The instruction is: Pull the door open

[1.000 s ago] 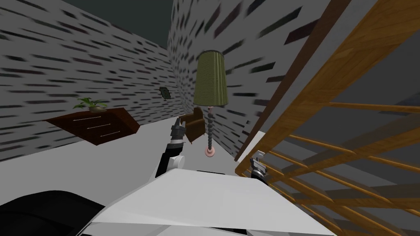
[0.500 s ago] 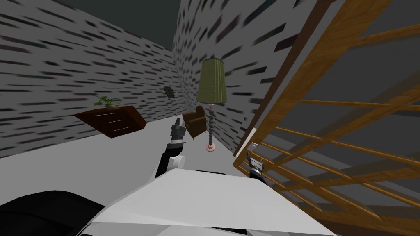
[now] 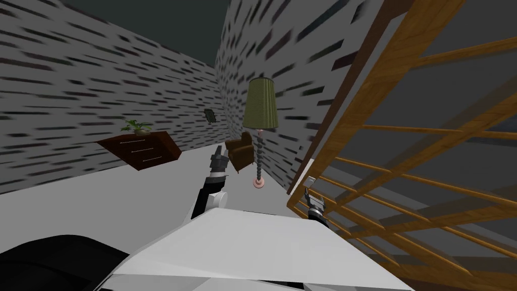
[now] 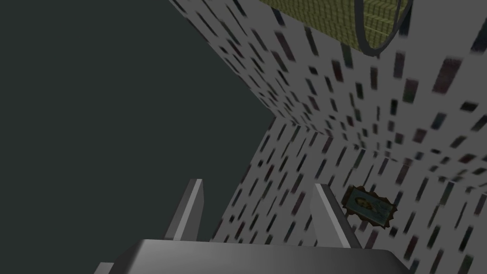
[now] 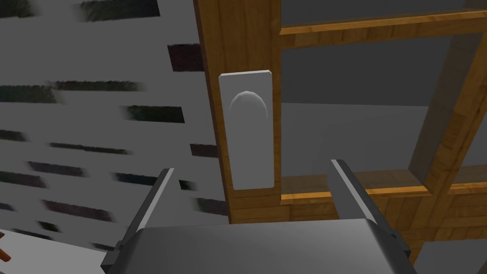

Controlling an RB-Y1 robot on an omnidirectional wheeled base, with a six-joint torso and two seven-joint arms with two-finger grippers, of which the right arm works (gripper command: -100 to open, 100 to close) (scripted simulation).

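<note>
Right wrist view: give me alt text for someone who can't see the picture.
The right end effector, its two fingers open, faces a light grey handle plate with a rounded knob, mounted on the edge of a wooden door with a lattice of panes. A grey wall with dark dashes lies beside the door.

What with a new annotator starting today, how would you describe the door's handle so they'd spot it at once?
Find the wooden lattice door on my right. On its edge upright, just ahead of the open right gripper, sits the handle plate. It is a plain light grey rectangle with a rounded knob, the only grey fitting on the wood.
</note>
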